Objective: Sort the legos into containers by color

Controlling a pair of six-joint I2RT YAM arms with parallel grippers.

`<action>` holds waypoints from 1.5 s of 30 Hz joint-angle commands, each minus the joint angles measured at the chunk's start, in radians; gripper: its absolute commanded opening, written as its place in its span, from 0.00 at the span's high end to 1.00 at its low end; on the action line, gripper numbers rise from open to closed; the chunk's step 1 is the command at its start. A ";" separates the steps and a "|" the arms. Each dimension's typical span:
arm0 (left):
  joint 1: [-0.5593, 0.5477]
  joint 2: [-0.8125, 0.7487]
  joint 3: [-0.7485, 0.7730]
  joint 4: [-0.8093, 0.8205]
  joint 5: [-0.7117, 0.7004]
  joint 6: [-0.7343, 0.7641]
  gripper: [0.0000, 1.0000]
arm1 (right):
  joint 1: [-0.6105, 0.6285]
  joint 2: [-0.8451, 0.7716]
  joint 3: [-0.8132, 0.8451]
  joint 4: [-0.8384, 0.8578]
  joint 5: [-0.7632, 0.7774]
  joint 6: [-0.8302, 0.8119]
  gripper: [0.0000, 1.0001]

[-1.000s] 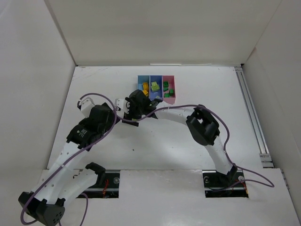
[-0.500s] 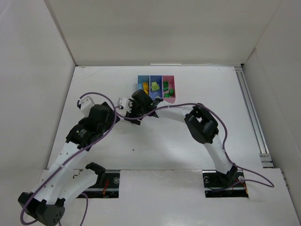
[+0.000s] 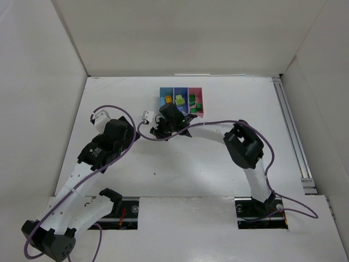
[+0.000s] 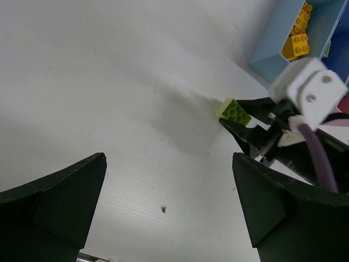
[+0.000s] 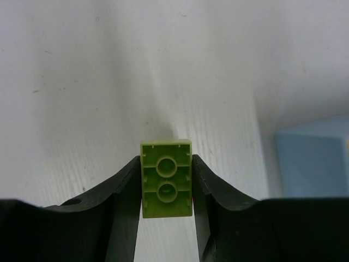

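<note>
Table (image 5: 82, 82): right end effector (image 5: 166, 159) pinches lime lego (image 5: 166, 188).

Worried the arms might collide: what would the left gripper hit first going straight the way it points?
Probably bare table. The left gripper aims to one side of the lime brick held by the right gripper, though depth is unclear.

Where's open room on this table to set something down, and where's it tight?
Free: table left of the containers, the stretch from them to the right rail, the near middle between the arms. Crowded: before the containers, where the right gripper clamps a lime brick.
</note>
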 commanded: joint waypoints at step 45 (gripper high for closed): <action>0.165 0.346 0.167 0.321 0.167 0.217 0.00 | -0.515 -0.977 -0.520 -0.105 0.470 0.394 0.00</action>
